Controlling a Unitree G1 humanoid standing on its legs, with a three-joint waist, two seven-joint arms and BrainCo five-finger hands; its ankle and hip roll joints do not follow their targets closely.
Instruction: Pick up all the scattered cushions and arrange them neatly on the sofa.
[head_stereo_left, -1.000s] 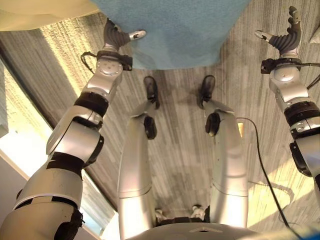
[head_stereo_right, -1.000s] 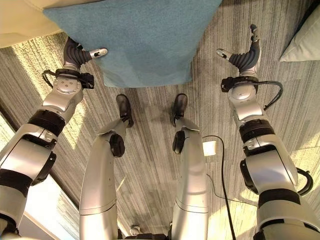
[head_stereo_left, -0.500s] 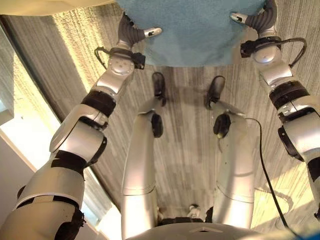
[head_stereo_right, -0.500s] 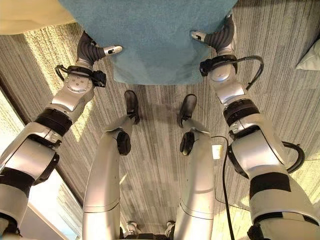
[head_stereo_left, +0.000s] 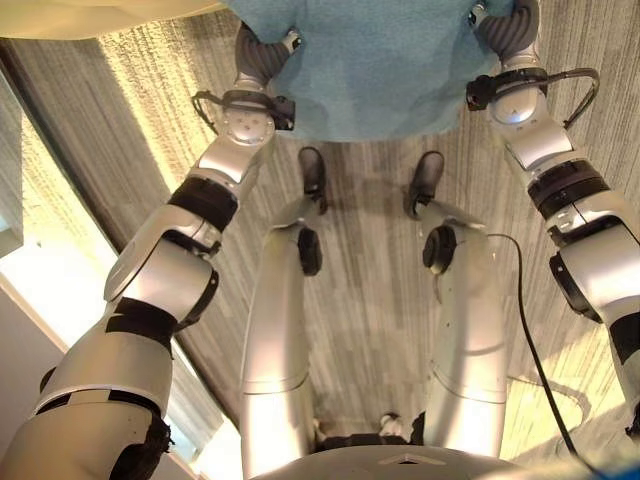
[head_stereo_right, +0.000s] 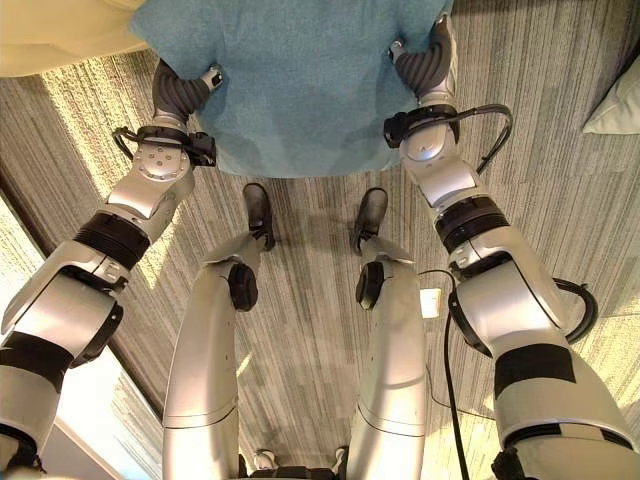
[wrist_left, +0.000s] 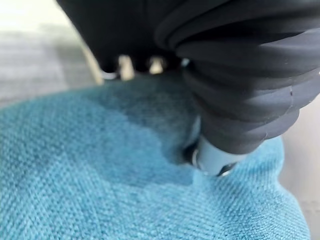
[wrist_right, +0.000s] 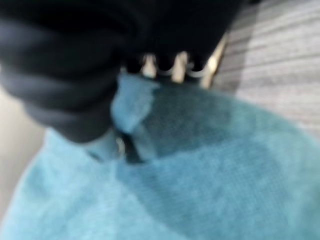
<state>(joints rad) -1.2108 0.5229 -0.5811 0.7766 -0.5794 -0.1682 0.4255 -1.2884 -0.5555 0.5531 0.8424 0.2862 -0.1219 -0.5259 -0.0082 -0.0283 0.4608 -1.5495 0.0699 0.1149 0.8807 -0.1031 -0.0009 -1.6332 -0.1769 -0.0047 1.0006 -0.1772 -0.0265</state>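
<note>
Head stereo looks down; wrist cams close on cushion (head_stereo_right: 300, 80)

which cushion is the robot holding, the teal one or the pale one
The teal cushion: the left robot hand and right robot hand press in on its two sides. The pale cushion lies untouched on the floor, off to the robot's right.

A grey carpet (head_stereo_right: 300, 330) with fine dark stripes covers the floor from 12 o'clock down to 6. A bright band of sunlight (head_stereo_left: 150, 110) slants across it from 11 o'clock toward 8. At 8 o'clock a pale ledge (head_stereo_left: 40, 290) borders the carpet, with a grey wall (head_stereo_left: 20, 380) just beyond it toward 7. A second patch of sunlight (head_stereo_left: 560, 370) lies at 4 o'clock. A small pale square (head_stereo_right: 432, 300) sits on the carpet near 3 o'clock; what it is cannot be told.
</note>
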